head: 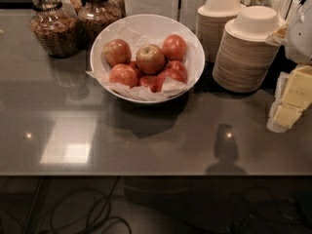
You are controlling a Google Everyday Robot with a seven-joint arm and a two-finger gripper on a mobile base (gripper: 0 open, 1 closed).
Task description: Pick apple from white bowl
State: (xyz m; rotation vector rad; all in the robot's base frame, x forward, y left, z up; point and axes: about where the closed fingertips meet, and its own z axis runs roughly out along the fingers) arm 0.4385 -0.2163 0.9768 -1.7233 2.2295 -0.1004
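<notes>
my gripper [291, 101] at right edge, cut off by frame | parted or closed: I cannot tell | apple [150, 58] atop white bowl's [161, 23] pile, unobstructed

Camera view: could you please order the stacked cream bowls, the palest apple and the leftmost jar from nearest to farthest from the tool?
The tool is at the right edge.
1. stacked cream bowls, right rear
2. apple, centre, in white bowl
3. jar, far left

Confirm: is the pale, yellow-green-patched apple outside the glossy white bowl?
No, the pale apple lies in the white bowl among redder apples; end effector partly in view.
</notes>
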